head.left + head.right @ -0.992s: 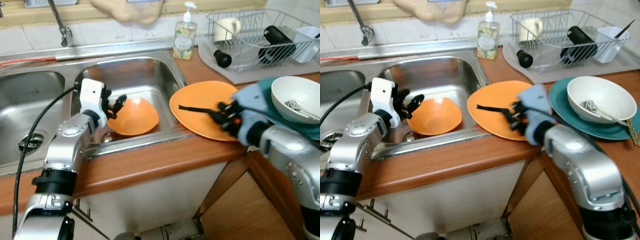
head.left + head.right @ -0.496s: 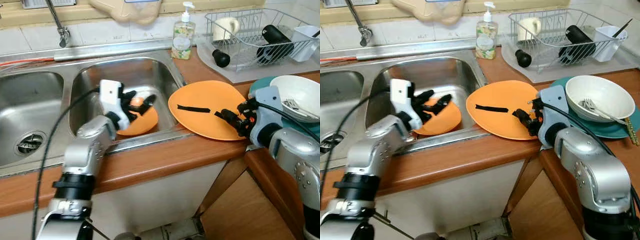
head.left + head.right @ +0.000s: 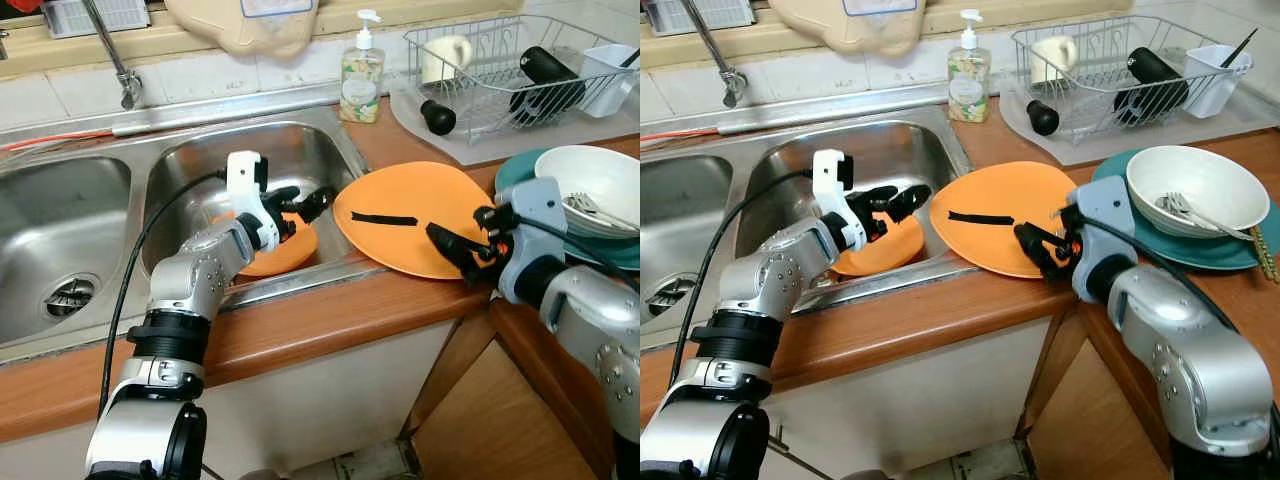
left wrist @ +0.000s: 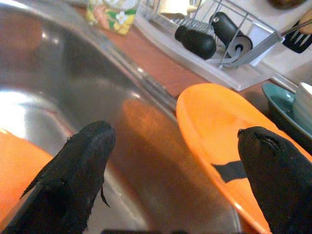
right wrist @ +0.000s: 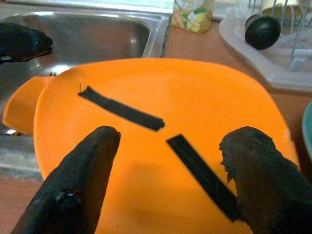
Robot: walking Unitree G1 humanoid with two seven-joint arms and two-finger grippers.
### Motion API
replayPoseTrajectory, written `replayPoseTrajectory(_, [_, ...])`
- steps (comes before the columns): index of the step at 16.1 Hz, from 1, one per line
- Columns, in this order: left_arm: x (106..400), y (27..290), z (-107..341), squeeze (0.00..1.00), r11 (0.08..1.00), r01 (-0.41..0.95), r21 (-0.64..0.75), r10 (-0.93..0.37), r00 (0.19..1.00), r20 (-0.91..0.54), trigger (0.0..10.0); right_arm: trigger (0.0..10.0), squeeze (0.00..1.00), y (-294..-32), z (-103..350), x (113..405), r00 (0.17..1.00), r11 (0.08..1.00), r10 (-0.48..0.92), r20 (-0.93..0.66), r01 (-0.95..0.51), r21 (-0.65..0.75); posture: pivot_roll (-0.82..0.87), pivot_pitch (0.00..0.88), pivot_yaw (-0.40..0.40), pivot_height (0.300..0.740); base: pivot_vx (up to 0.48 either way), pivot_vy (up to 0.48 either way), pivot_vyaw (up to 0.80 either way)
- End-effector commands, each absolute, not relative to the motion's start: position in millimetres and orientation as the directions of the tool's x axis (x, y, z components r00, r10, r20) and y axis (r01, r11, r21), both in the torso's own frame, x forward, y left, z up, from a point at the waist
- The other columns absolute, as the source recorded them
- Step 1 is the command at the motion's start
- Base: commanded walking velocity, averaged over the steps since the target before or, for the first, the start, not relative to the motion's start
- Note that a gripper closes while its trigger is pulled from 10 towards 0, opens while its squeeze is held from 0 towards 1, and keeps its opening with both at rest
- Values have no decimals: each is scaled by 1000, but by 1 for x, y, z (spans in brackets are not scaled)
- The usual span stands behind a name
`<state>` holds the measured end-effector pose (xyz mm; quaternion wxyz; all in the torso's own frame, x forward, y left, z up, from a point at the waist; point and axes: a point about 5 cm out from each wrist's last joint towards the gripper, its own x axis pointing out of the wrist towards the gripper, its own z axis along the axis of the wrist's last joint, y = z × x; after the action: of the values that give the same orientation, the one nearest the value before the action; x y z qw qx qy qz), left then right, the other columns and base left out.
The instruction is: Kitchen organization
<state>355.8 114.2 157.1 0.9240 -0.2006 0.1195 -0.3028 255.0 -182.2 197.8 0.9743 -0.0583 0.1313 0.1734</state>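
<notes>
Here the left gripper (image 3: 300,205) is seen at centre frame above the sink (image 3: 300,150), fingers spread wide, held over the orange bowl (image 3: 285,250) that lies in the basin, nothing gripped. The right gripper (image 3: 452,250) is placed at the lower right edge of the orange plate (image 3: 400,195), fingers wide apart, nothing held; the plate is rested on the counter (image 3: 330,320) with its left rim overhanging the sink edge. Two black strips (image 5: 122,112) are seen on the plate. At right of frame a white bowl (image 3: 590,180) with a fork (image 3: 590,212) is stacked on a teal plate (image 3: 520,170). At the upper right a rack (image 3: 500,70) is seen, a soap bottle (image 3: 360,70) beside it, a tap (image 3: 110,50) at upper left
</notes>
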Motion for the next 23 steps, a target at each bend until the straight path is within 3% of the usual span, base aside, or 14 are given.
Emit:
replayPoseTrajectory(1, [358, 114, 162, 0, 718, 523, -459, -623, 778, -88, 10000, 10000, 1000, -183, 200, 254, 909, 934, 310, -279, -346, -91, -119, 0, 107, 740, 0, 0, 0])
replayPoseTrajectory(4, [356, 111, 161, 0, 714, 553, -429, -640, 764, -81, 10000, 10000, 1000, -190, 200, 254, 917, 945, 256, -306, -305, -121, -129, 0, 99, 740, 0, 0, 0])
replayPoseTrajectory(5, [353, 118, 168, 0, 740, 570, -356, -615, 788, -16, 10000, 10000, 969, -195, 201, 255, 920, 952, 226, -320, -279, -129, -127, 0, 91, 740, 0, 0, 0])
replayPoseTrajectory(6, [347, 128, 173, 0, 762, 579, -290, -599, 801, 26, 10000, 10000, 0, -198, 200, 256, 917, 956, 214, -336, -268, -122, -116, 0, 72, 740, 0, 0, 0])
replayPoseTrajectory(9, [321, 151, 181, 0, 781, 594, -192, -593, 802, 66, 10000, 10000, 0, -190, 189, 270, 898, 954, 223, -381, -280, -103, -69, 0, 38, 740, 0, 0, 0])
replayPoseTrajectory(13, [295, 173, 182, 0, 816, 572, -83, -573, 819, 14, 10000, 10000, 0, -177, 174, 288, 863, 944, 250, -440, -318, -88, -38, 0, 14, 740, 0, 0, 0])
replayPoseTrajectory(23, [276, 157, 182, 0, 763, 646, 0, -645, 761, -67, 10000, 10000, 0, -138, 158, 319, 829, 916, 369, -420, -401, 13, -30, 0, 4, 740, 0, 0, 0])
